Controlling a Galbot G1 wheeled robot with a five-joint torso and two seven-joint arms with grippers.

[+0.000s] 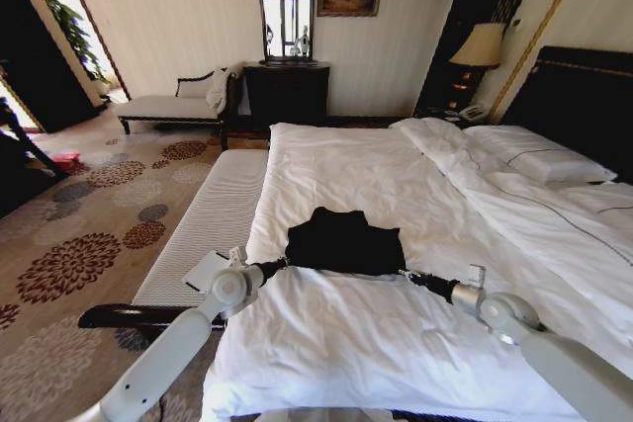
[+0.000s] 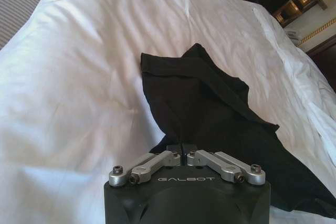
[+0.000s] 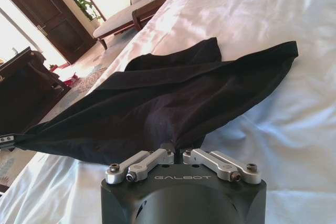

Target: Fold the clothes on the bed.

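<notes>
A plain black soft-fabric T-shirt [image 1: 344,242] lies near the foot of the large bed with white sheets and duvet [image 1: 396,343], its near hem raised and stretched between both arms. The left tool [image 1: 284,264] is closed tight on the shirt's near left corner; in the left wrist view its fingers [image 2: 175,149] meet with black cloth [image 2: 220,124] pinched between them. The right tool [image 1: 404,273] is likewise clamped on the near right corner [image 3: 173,145]. Beside the bed runs a narrow grey-white ribbed bench [image 1: 203,229]; beyond it lie a floral carpet [image 1: 79,234], a pale upholstered chaise [image 1: 178,104] and a dark wooden cabinet with mirror [image 1: 287,86].
</notes>
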